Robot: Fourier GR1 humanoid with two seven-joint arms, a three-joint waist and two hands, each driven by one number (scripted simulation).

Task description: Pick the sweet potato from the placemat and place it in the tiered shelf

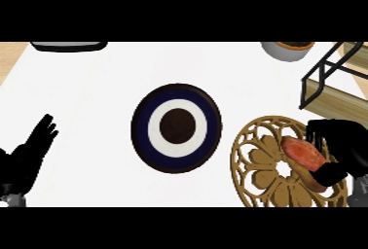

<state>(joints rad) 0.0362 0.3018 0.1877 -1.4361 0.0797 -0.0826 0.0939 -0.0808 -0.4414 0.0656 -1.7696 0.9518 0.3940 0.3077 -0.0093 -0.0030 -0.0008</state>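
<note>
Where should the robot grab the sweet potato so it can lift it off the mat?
Around its thick middle. The sweet potato lies long and slanted on the lacy wooden placemat, so fingers should close across its narrow width. Coming from the right looks best: the right hand is already there, curled against its right side. The left hand rests open far away.

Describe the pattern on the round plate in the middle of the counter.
Concentric rings on the plate: dark brown rim, navy band, white ring, dark brown centre. The head view shows it.

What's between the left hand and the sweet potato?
In the head view, the round dark plate lies between the left hand and the sweet potato, then part of the wooden placemat.
</note>
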